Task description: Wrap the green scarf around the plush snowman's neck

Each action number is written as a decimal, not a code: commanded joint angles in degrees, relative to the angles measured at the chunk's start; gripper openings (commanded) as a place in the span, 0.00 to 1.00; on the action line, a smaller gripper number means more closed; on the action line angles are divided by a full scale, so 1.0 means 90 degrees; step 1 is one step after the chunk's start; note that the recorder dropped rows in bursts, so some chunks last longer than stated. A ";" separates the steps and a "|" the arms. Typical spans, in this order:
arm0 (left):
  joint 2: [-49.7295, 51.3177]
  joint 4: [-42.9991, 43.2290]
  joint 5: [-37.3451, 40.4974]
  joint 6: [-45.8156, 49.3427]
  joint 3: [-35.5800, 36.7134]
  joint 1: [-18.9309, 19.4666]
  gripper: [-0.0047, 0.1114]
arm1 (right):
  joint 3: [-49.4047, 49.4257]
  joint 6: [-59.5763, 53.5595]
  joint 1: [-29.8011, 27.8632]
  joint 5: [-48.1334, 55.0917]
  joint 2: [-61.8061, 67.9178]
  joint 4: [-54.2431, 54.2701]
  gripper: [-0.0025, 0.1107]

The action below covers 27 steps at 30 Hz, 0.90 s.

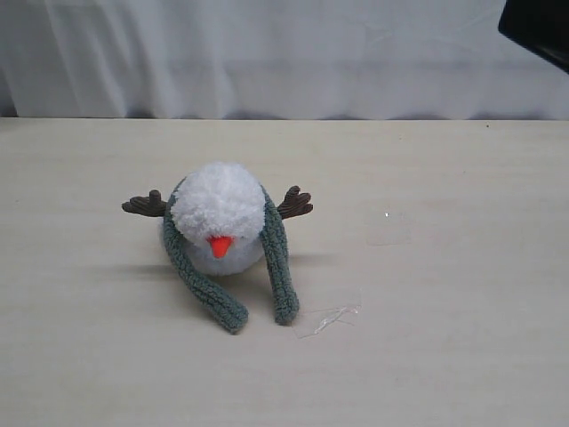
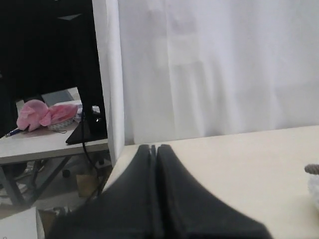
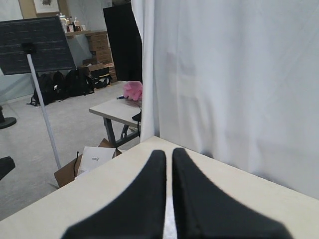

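The plush snowman (image 1: 220, 206) lies on the pale table (image 1: 444, 267) left of centre, its orange nose (image 1: 220, 245) facing the camera and its brown twig arms sticking out to both sides. The green scarf (image 1: 283, 267) runs behind its head, around the neck. Both scarf ends lie forward on the table, one on each side. Only my right gripper shows in the exterior view. My left gripper (image 2: 153, 147) is shut and empty above the table, with a bit of the snowman (image 2: 314, 186) at the frame edge. My right gripper (image 3: 168, 152) is shut and holds nothing. White fluff (image 3: 169, 224) shows through its narrow slit.
A wispy thread (image 1: 331, 316) lies on the table by the right scarf end. A white curtain (image 1: 284, 53) hangs behind the table. My right gripper (image 1: 538, 27) juts in at the top right. Beyond the table edge stand a side table with a pink plush (image 3: 133, 89) and floor boxes (image 3: 94, 157).
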 commanded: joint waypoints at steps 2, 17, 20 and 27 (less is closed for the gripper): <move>-0.0015 0.0005 0.0702 0.0021 0.0016 -0.0011 0.04 | 0.0024 -0.0031 0.0004 0.0038 -0.0033 -0.0030 0.06; -0.0015 0.0005 0.1568 0.0008 0.0016 -0.0964 0.04 | 0.0024 -0.0031 0.0004 0.0038 -0.0033 -0.0030 0.06; -0.0015 0.0005 0.1538 0.0008 0.0016 -0.0964 0.04 | 0.0024 -0.0031 0.0004 0.0038 -0.0033 -0.0030 0.06; -0.0015 0.0005 0.1524 0.0008 0.0016 -0.0964 0.04 | 0.0024 -0.0031 0.0004 0.0038 -0.0033 -0.0030 0.06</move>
